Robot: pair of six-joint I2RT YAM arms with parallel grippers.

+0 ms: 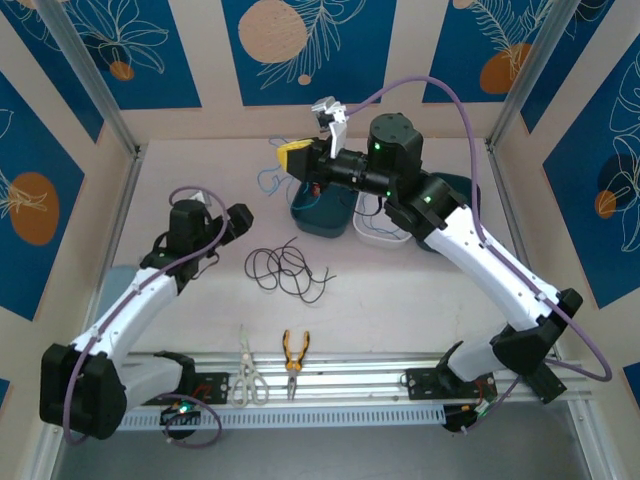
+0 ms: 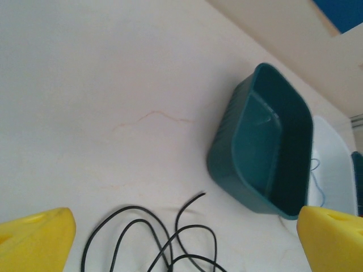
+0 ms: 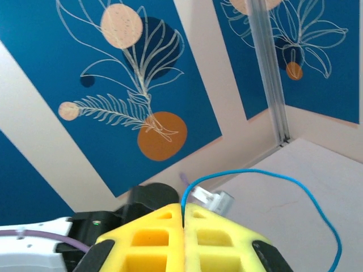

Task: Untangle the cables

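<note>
A black cable [image 1: 288,268] lies in loose loops on the table centre; in the left wrist view the black cable [image 2: 153,235] sits between and below my yellow fingertips [image 2: 34,241]. My left gripper [image 1: 238,221] hovers just left of it, open and holding nothing; in its own view the left gripper [image 2: 181,243] has its jaws wide apart. My right gripper [image 1: 293,157] is raised above the teal bin, shut on a thin blue cable [image 1: 268,181] that dangles from it. In the right wrist view the blue cable [image 3: 272,175] arcs out from the right gripper [image 3: 183,211].
A teal bin [image 1: 322,222] and a white bin [image 1: 380,236] stand side by side behind the black cable; the left wrist view shows the teal bin [image 2: 227,153] empty. Scissors [image 1: 248,378] and orange-handled pliers [image 1: 294,358] lie by the near rail.
</note>
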